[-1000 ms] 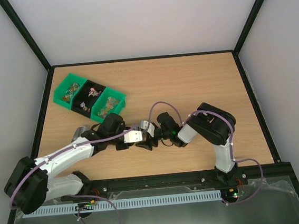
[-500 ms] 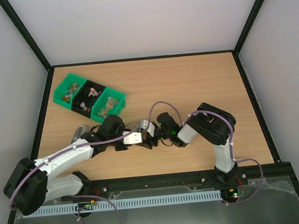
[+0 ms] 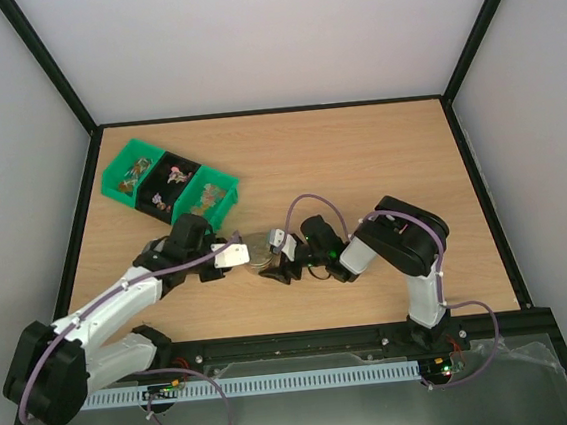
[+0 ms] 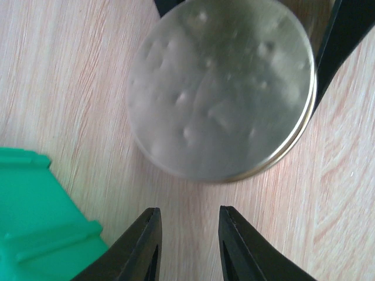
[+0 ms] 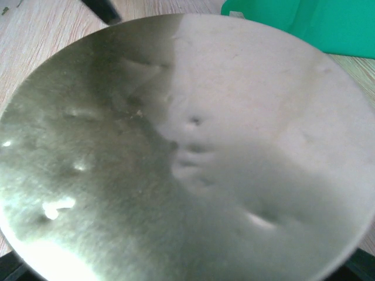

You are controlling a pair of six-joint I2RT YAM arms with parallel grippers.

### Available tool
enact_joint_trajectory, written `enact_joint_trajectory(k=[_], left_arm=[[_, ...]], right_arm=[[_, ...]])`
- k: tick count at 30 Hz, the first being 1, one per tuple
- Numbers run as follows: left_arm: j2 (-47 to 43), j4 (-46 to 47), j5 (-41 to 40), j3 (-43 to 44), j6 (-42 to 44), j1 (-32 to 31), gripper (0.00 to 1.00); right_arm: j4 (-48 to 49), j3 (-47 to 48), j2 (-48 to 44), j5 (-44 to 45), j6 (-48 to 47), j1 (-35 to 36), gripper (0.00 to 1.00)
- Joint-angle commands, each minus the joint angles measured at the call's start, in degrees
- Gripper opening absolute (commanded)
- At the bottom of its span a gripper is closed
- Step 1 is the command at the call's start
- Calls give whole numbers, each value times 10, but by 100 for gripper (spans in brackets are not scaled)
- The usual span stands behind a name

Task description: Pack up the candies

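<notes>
My left claw [image 4: 188, 212] has pulled back since a second ago. Then it sat right over the round dented metal lid [image 4: 222, 88], nose to nose with my right claw [image 3: 268, 257]. Now it hangs just clear of the lid on its left side, and the overhead view shows the lid bare where my fingers covered it before. The left claw's fingers [image 4: 146, 246] stand a little apart with only bare wooden surface [image 3: 358, 155] between them, so it is open and holds nothing. My right claw has hardly moved from where it was. It reaches in from the lid's far side, its jaws are wide, and a black finger lies against the rim on either side, so it clasps the lid. Through my right wrist the lid fills nearly the whole view, and only the dark tips of my fingers show at the two bottom corners. The candies [image 3: 173, 176] lie as they did before, spread across the three compartments of the green bin [image 3: 223, 191]. The bin stands beyond my left claw and off to its left, with its nearest corner just beside my left fingers, apart from the lid and from my right claw.
</notes>
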Motion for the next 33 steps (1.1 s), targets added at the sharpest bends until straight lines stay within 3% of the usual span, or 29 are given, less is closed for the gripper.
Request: enact_joint_trajectory(k=[1, 7, 14, 20, 33], left_arm=[[-40, -37, 57, -1, 14, -20, 33], [-22, 10, 70, 14, -54, -70, 39], [32, 59, 73, 28, -60, -111, 41], [63, 76, 37, 32, -61, -113, 36], [10, 42, -22, -26, -16, -66, 30]], right_arm=[[-5, -11, -7, -4, 1, 4, 62], [-6, -9, -6, -2, 10, 4, 61], [-8, -9, -7, 3, 12, 4, 61], [-9, -10, -8, 2, 9, 4, 59], [-10, -26, -15, -4, -1, 4, 56]])
